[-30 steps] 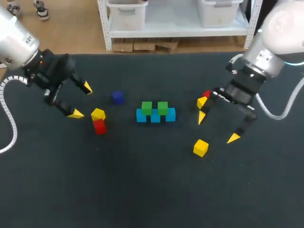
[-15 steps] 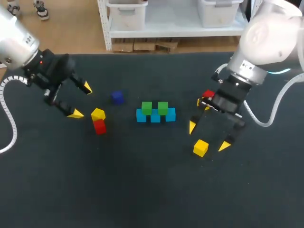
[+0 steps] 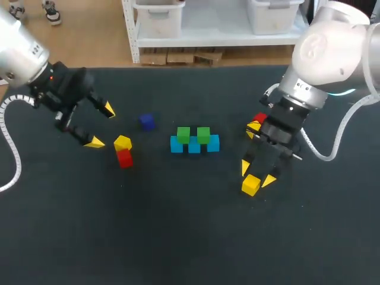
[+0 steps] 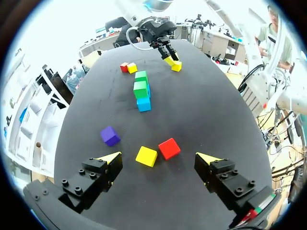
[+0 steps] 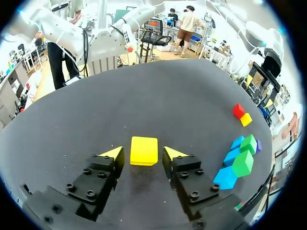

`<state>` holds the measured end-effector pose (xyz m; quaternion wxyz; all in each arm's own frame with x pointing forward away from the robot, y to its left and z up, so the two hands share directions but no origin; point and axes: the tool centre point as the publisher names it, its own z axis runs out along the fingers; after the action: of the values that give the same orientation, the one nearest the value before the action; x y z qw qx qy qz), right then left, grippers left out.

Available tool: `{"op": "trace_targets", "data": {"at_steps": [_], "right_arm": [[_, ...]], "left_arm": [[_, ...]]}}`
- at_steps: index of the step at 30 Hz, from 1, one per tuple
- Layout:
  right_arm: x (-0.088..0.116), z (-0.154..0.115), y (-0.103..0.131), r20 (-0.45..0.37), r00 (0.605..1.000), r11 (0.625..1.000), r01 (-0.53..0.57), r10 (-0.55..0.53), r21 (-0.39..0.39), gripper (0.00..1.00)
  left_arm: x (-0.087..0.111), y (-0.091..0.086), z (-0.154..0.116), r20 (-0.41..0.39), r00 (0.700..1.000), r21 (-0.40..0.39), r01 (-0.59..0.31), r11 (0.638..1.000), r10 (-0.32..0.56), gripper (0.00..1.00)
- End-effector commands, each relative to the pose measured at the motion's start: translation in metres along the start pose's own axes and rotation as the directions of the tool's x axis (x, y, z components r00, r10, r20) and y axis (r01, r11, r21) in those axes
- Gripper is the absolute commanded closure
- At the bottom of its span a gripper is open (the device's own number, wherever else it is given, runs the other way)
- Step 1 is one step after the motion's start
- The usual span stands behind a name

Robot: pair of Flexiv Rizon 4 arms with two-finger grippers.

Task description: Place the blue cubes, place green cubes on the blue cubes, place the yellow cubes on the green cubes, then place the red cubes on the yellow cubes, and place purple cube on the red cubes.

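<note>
- Between released fingers of right end effector [image 5: 143, 153]: yellow cube [image 5: 144, 150] on dark worktop [image 5: 144, 96], ungripped.
- Left end effector [image 4: 159, 157]: released, above worktop.
- Beside right end effector: blue cubes [image 5: 224, 178] bearing green cubes [image 5: 243, 163].

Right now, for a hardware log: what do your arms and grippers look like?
The left arm and right arm have rounded silver-grey shells. The left gripper and right gripper are black, blocky, with pointed yellow tips. A pale cable loops beside each wrist.
</note>
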<state>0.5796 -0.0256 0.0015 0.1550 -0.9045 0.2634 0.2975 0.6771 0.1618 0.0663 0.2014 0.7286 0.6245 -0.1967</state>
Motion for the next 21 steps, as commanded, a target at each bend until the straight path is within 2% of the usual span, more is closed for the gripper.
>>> {"op": "trace_targets", "data": {"at_steps": [1,5,10,12,14,17,21], "right_arm": [[-0.002,0.001,-0.002,0.006,1.000,1.000,0.001,-0.001,-0.009,0.51],[-0.004,0.003,-0.002,0.009,1.000,1.000,0.004,-0.004,-0.021,0.52],[-0.004,0.006,-0.001,0.007,1.000,0.999,0.003,-0.003,-0.035,0.62],[-0.003,0.007,0.000,0.003,1.000,0.999,0.000,0.000,-0.041,0.75],[-0.002,0.007,0.000,-0.003,1.000,0.999,-0.011,0.011,-0.044,0.98],[-0.001,0.006,0.000,-0.011,0.999,0.999,-0.033,0.033,-0.043,1.00],[-0.007,-0.007,-0.003,-0.044,0.995,0.996,-0.090,0.090,-0.003,1.00]], "left_arm": [[0.001,-0.001,0.000,0.004,1.000,-0.003,-0.004,1.000,0.004,0.00],[0.001,-0.001,0.000,0.004,1.000,-0.003,-0.004,1.000,0.004,0.00],[0.001,-0.001,0.000,0.004,1.000,-0.003,-0.004,1.000,0.004,0.00],[0.001,-0.001,0.000,0.004,1.000,-0.003,-0.004,1.000,0.004,0.00],[0.001,-0.001,0.000,0.004,1.000,-0.003,-0.004,1.000,0.004,0.00],[0.001,-0.001,0.000,0.004,1.000,-0.003,-0.004,1.000,0.004,0.00],[0.001,-0.001,0.000,0.004,1.000,-0.003,-0.004,1.000,0.004,0.00]]}}
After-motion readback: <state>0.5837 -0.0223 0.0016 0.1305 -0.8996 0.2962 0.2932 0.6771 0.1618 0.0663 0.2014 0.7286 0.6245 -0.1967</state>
